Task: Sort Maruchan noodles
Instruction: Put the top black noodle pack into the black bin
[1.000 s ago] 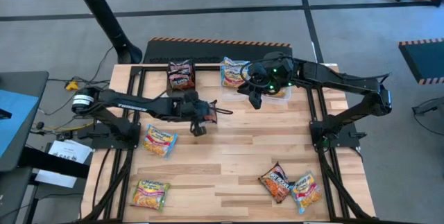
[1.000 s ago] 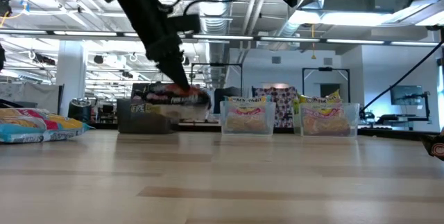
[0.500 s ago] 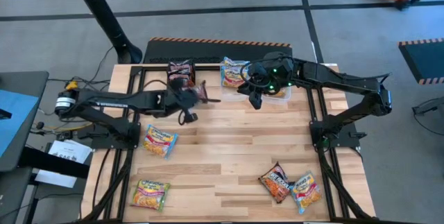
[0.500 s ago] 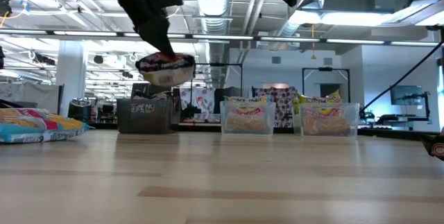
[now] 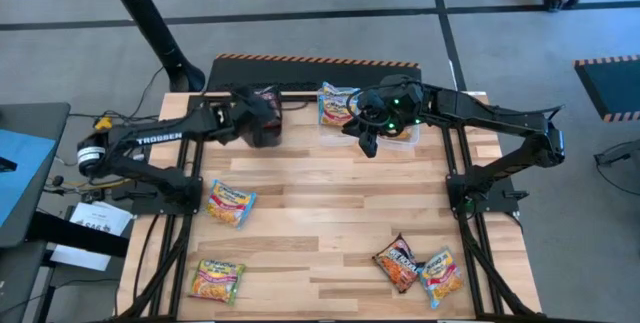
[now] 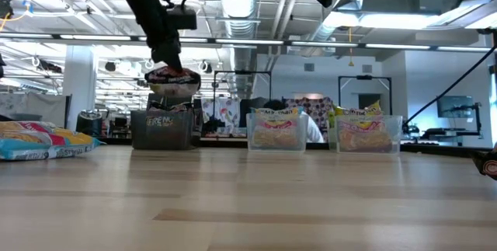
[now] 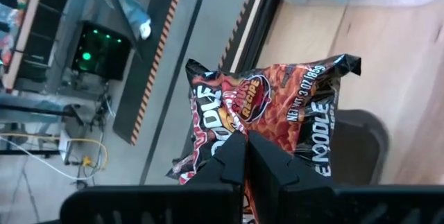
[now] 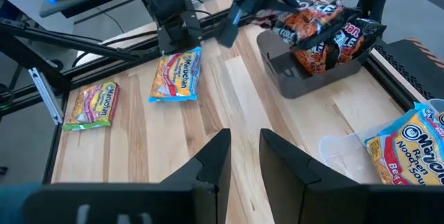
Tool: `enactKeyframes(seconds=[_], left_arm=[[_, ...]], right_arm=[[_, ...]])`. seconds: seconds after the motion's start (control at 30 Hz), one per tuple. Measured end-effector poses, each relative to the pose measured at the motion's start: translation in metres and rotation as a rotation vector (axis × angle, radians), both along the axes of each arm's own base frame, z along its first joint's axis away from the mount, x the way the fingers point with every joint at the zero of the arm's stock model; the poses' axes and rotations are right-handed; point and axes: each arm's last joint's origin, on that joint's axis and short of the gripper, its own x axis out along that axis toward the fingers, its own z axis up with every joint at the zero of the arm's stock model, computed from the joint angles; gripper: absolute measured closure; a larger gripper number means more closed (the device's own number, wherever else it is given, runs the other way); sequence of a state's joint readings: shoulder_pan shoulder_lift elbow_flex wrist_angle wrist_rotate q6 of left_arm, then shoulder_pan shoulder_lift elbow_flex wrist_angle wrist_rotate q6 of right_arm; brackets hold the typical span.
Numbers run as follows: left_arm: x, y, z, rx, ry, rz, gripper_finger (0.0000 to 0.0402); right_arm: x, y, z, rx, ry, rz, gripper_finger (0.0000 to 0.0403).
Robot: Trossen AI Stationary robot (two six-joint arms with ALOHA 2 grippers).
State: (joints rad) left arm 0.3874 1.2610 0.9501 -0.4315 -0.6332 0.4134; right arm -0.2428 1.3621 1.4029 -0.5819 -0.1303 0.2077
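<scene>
Bench [image 5: 330, 213] carried loose Maruchan noodles; the left gripper [image 7: 244, 156], fingers clamped on a dark maroon packet [image 7: 277, 109], hovered over the black box [image 5: 262, 113] at far left. Next, I judged, release into it. The right gripper [image 8: 243, 156] hung near the clear tubs [image 5: 400, 131], fingers apart, empty.

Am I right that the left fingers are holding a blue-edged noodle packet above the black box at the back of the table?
Not quite: the packet pinched in the left gripper is dark maroon, not blue-edged, as the left wrist view shows. The rest holds: it hangs above the black box at the back of the table.
</scene>
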Motion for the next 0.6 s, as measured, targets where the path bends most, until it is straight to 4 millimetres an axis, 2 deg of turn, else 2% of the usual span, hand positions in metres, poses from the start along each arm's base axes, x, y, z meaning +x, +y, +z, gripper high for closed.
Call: enactKeyframes(seconds=[0.37,0.6], left_arm=[[-0.014,0.031,-0.002,-0.081,0.014,-0.068,0.0401],[-0.015,0.05,-0.017,-0.18,0.029,-0.077,0.0401]], right_arm=[[0.0,0.0,0.0,0.0,0.0,0.0,0.03],[0.0,0.0,0.0,0.0,0.0,0.0,0.03]])
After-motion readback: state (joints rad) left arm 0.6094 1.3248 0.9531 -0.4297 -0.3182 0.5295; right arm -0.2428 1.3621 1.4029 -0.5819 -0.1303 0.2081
